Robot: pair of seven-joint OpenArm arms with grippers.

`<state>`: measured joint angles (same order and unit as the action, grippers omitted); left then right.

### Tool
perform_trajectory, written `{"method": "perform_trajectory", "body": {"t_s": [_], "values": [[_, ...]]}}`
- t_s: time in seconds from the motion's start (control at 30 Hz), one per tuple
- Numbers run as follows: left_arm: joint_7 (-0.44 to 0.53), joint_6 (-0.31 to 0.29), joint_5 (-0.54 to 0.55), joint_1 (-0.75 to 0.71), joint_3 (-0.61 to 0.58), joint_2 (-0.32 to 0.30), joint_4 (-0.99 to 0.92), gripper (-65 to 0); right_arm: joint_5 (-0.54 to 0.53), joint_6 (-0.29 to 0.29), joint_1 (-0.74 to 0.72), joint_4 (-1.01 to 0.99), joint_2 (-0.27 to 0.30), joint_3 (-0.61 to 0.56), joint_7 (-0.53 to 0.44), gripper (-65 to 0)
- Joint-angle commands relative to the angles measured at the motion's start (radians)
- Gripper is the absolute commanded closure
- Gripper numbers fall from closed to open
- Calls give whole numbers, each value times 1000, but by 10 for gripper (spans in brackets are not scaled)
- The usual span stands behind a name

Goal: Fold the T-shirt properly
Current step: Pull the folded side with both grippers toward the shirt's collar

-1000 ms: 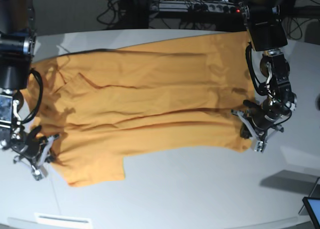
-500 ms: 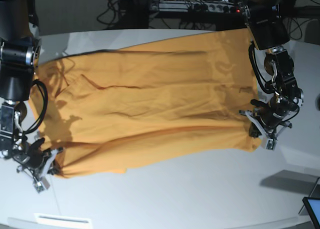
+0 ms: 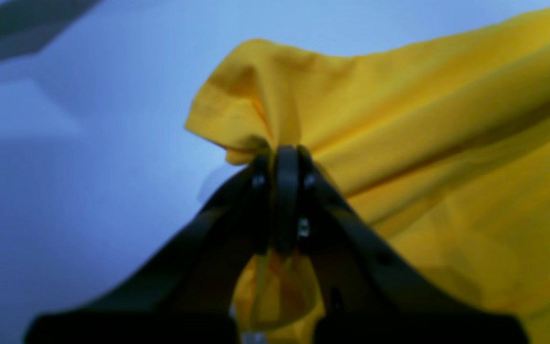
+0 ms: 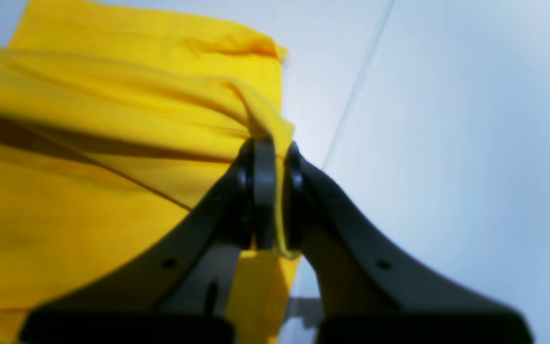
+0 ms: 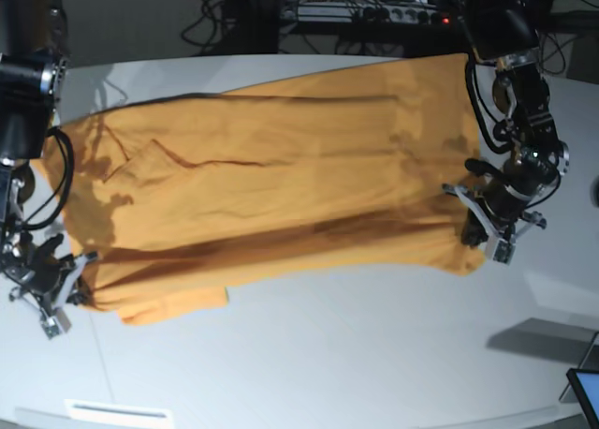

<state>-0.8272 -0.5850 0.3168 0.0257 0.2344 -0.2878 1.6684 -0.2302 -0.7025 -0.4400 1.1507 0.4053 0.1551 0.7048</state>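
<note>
The orange-yellow T-shirt [image 5: 271, 185] lies spread lengthwise across the white table [image 5: 356, 354], its near edge pulled up off the surface. My left gripper [image 5: 477, 230] is on the right in the base view, shut on the shirt's near right corner. In the left wrist view that gripper [image 3: 280, 152] pinches a bunched fold of the T-shirt [image 3: 423, 119]. On the left in the base view, my right gripper [image 5: 77, 284] is shut on the near left corner. The right wrist view shows that gripper [image 4: 271, 143] clamping an edge of the T-shirt [image 4: 89, 119].
Cables and a power strip [image 5: 393, 15] run along the back beyond the table. A dark screen corner [image 5: 585, 392] shows at the bottom right. A white label strip [image 5: 117, 412] sits at the table's front left. A thin seam line [image 4: 356, 81] crosses the table.
Both grippers have kept their hold and drawn apart, the right one further left, the left one right and back. The near edge is stretched tighter and the hanging sleeve flap has shortened.
</note>
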Motion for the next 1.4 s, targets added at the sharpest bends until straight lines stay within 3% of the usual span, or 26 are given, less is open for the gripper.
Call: {"method": "perform_trajectory", "body": {"t_s": [0.0, 0.33, 0.63, 0.77, 1.17, 1.37], "values": [[-5, 1, 15, -4, 9, -17, 48, 0, -18, 4, -18, 38, 25, 7, -18, -15], [-51, 1, 29, -238, 9, -15, 281, 0, -19, 4, 109, 133, 48, 8, -6, -15], [-48, 1, 144, -418, 50, -14, 318, 0, -21, 4, 120, 130, 48, 39, -7, -15], [-48, 1, 196, -465, 58, -21, 318, 0, -21, 4, 135, 131, 48, 39, -7, -15], [-53, 1, 196, -542, 47, -26, 312, 0, -21, 4, 212, 229, 51, 41, 9, -13], [-51, 1, 190, -536, -25, -81, 209, 0, -15, 4, 234, 219, 53, 41, 22, -15]]}}
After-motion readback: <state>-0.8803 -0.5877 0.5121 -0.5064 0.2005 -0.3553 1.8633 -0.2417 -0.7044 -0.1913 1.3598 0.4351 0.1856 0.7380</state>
